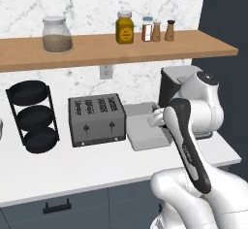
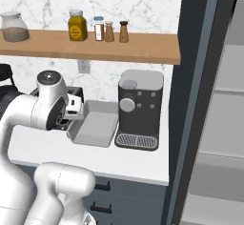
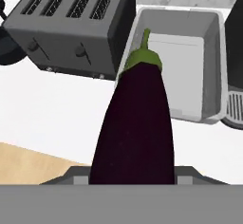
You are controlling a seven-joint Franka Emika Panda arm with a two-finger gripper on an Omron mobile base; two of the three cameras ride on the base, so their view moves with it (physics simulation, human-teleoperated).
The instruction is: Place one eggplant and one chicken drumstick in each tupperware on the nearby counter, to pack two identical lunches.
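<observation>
- Left base view, left to centre: a black three-tier rack (image 1: 33, 116) stands at the left of the white counter (image 1: 72, 167); to its right sits a grey four-slot toaster (image 1: 97, 119), and just right of that lies a light grey tupperware (image 1: 145, 132), empty where it shows.
- Left base view, upper part: a wooden shelf (image 1: 97, 48) carries a glass jar (image 1: 56, 34) at the left, a yellow jar (image 1: 125, 27) near the centre and small shakers (image 1: 158, 29) to its right.
- Left base view, right: the arm covers the right rim of the tupperware, and a dark coffee machine (image 1: 169, 85) stands behind it.
- Right base view: the same tupperware (image 2: 95, 124) lies at centre left, just beside the coffee machine (image 2: 139, 108); the arm's wrist hangs over its left rim.
- Hand view, centre: a dark, near-black elongated eggplant (image 3: 135, 126) rises from the bottom edge, its green cap pointing up toward the tupperware (image 3: 209, 71) at upper right; the toaster (image 3: 71, 26) lies at upper left.
- Hand view, bottom: the gripper (image 3: 133, 173) is pinched on the eggplant's lower end, its tips hidden behind the fruit.
- The eggplant is held above the counter, its cap overlapping the tupperware's near left rim.
</observation>
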